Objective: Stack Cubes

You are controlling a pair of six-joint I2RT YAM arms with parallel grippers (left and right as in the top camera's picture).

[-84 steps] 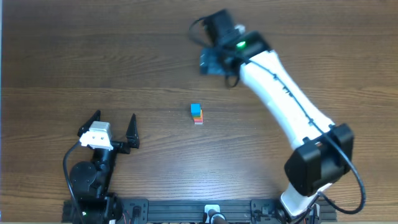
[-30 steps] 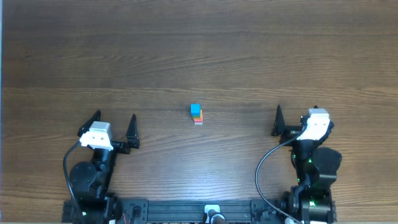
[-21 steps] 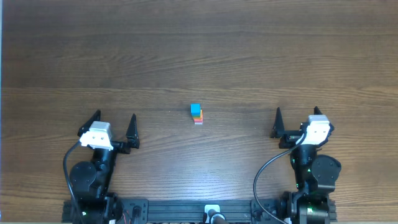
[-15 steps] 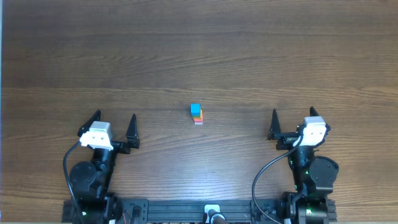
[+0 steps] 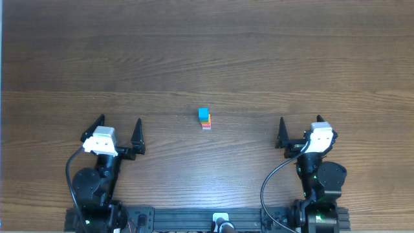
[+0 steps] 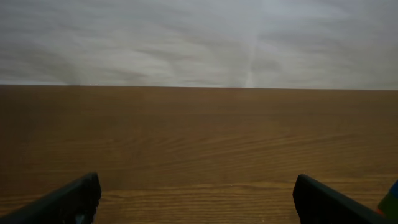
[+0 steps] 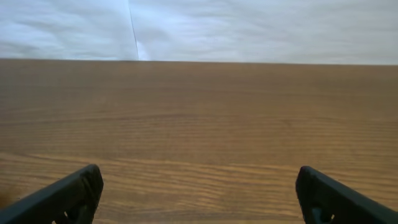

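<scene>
Standing well back, I must not bump the cube stack [image 5: 204, 118]. Left claw [image 5: 119, 122] and right claw [image 5: 299, 123] gape empty.

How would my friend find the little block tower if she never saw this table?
Look down on the wide brown wooden table. Near its middle, between the left gripper and the right gripper, stands the cube stack. It is the only colourful thing, blue on top.

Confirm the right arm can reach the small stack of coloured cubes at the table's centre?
Probably yes. The right gripper sits open near its base, and only wooden table lies between it and the stack of coloured cubes.
</scene>
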